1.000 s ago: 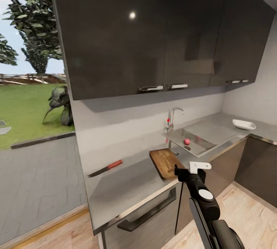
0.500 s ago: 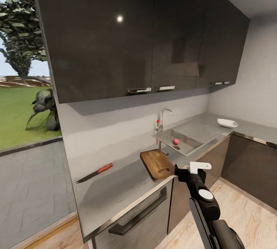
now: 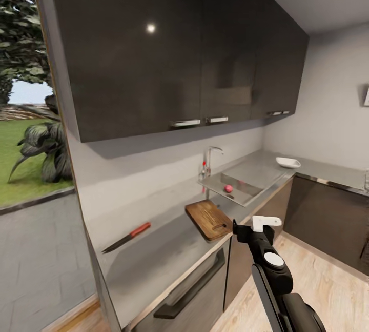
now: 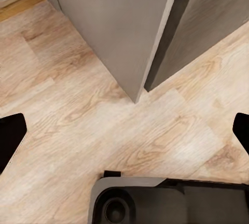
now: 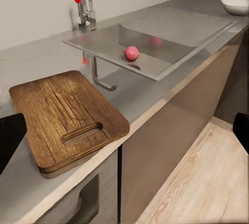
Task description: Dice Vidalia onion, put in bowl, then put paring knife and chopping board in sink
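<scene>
Right gripper (image 3: 249, 229) spread wide, empty, short of the countertop (image 3: 169, 250). Vidalia onion (image 5: 131, 53) sits in the sink (image 5: 104, 44) near the drain. Chopping board (image 5: 62, 117) beside the sink; paring knife (image 3: 125, 237) further along; bowl (image 3: 288, 162) beyond. Left gripper (image 4: 124, 130) agape over wooden floor (image 4: 78, 120).

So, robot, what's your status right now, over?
Right end effector open, empty, short of countertop. Vidalia onion in sink. Chopping board bare. Nothing in the way.
</scene>
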Motion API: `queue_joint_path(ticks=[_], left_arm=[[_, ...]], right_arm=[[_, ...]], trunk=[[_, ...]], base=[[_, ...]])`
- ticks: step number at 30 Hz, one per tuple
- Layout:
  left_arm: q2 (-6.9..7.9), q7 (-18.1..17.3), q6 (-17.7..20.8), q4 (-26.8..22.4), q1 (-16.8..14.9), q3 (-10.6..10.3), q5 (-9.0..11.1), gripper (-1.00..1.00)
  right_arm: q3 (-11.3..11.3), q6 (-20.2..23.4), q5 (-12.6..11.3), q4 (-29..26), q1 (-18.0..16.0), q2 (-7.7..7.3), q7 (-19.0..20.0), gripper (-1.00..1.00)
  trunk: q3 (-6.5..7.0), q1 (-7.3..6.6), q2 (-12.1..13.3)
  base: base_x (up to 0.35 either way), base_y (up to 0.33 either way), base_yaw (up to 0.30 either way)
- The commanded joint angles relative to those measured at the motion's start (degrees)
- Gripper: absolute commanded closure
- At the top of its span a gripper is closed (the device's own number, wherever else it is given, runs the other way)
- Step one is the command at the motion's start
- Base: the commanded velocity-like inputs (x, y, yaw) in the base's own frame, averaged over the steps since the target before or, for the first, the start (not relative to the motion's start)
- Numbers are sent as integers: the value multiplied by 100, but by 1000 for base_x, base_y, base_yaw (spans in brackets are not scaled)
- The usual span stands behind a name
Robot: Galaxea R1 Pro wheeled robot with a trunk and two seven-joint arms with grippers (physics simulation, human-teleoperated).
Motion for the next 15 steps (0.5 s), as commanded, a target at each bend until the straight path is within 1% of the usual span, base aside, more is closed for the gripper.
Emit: queue_joint_path(ticks=[1,5,8,12,15], left_arm=[[3,-4,-10,-2,3,-8,51,-100],[3,-4,-10,0,3,-8,51,-100],[3,-2,-10,3,3,-10,51,-100],[-1,-1,-10,7,3,-10,51,-100],[-4,-1,-10,24,3,-10,51,-100]], right_arm=[[10,36,3,-4,-1,1,-29,-100],[10,36,3,-4,-3,1,-29,-100],[15,37,0,-4,-2,1,-34,-100],[16,51,-4,72,1,5,-49,-100],[19,84,-5,141,-4,13,-138,-100]], trunk=[[6,2,-3],[32,2,-3],[43,2,-3],[46,2,-3],[47,2,-3]], base=[[0,288,-197],[0,289,-197],[0,215,-104],[0,61,-26],[0,12,-5]])
